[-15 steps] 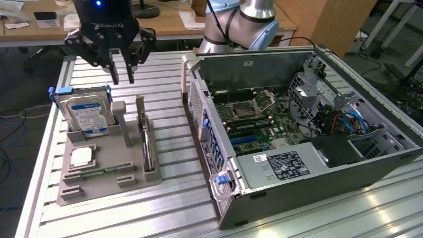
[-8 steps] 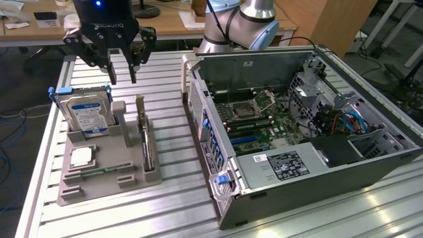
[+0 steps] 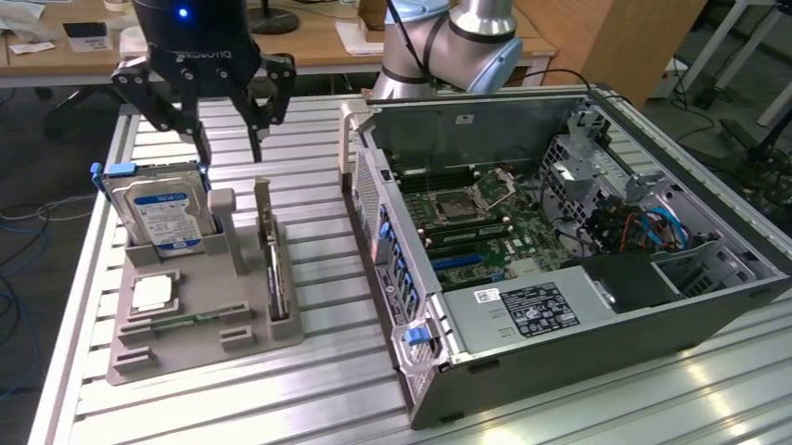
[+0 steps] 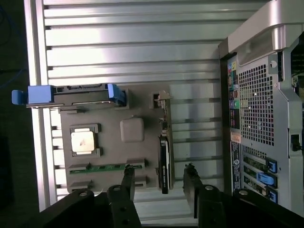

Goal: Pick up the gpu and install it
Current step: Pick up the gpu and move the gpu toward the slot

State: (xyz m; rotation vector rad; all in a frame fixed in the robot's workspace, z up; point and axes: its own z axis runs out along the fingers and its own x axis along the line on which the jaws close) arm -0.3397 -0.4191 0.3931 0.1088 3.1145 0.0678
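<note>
The gpu stands on its edge in a slot of the grey holder, its pale bracket pointing up. From above, the gpu reads as a thin dark strip. My gripper hangs open well above the holder, over the gpu and in front of the hard drive. In the wrist view the gripper has its two black fingers on either side of the card's line, one end of the card lying between them, nothing held. The open computer case lies at the exterior view's right with its motherboard exposed.
The holder also carries a silver hard drive in a blue caddy, a processor and a green memory stick. The slatted aluminium table runs under everything. The case's rear wall stands close beside the holder.
</note>
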